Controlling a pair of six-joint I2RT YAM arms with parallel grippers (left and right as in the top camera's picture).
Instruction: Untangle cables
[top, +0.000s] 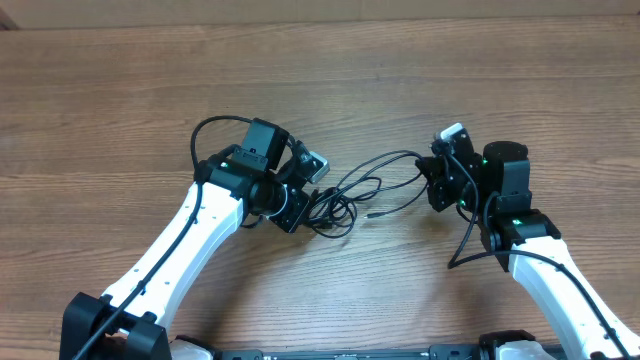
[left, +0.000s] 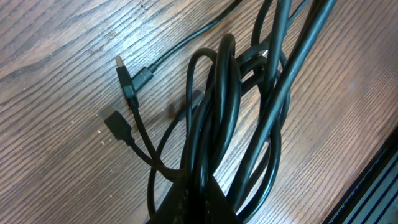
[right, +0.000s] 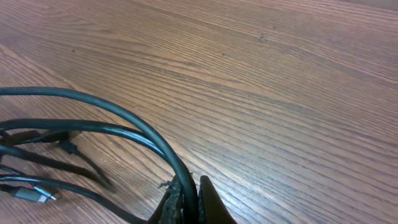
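Note:
The cables (top: 350, 195) are thin black cords held looped and tangled above the wooden table between my two arms. My left gripper (top: 298, 208) is shut on several strands at the left of the bundle; in the left wrist view the loops (left: 230, 118) run up from the jaws (left: 198, 208), with two plug tips (left: 124, 78) hanging above the wood. My right gripper (top: 437, 180) is shut on a strand at the right; in the right wrist view that cable (right: 124, 118) curves into the jaws (right: 191, 202). A silvery plug tip (right: 37, 194) shows at lower left.
The wooden table (top: 320, 80) stretches all round. A loose plug end (top: 372, 214) hangs above the wood between the arms. A dark table edge (left: 379, 186) shows at the lower right of the left wrist view.

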